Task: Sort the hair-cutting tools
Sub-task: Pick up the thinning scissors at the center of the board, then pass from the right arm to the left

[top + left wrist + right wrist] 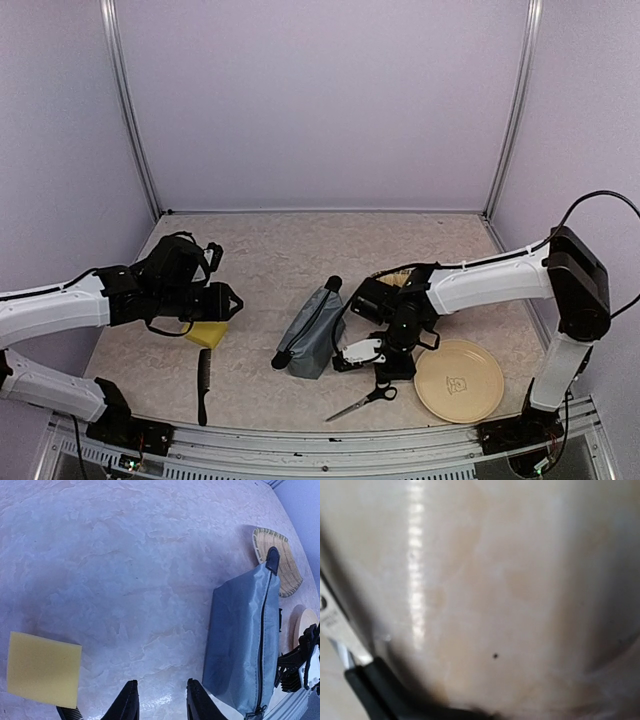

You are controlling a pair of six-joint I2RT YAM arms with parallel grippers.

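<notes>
The right gripper (385, 362) has its jaws shut low on the table (270, 260), scissors (365, 401) just beside them (grip unclear), probably for a pickup, while the left gripper (160, 707) hovers, jaws half-open and empty, near the comb (204, 385).

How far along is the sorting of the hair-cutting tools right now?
Nothing looks sorted yet: the plate holds nothing. In hand: the right gripper is down at the table, shut, beside the scissors; whether it grips anything is unclear. The left gripper hovers open near the sponge. Left: the scissors and the comb, both lying on the table.
</notes>
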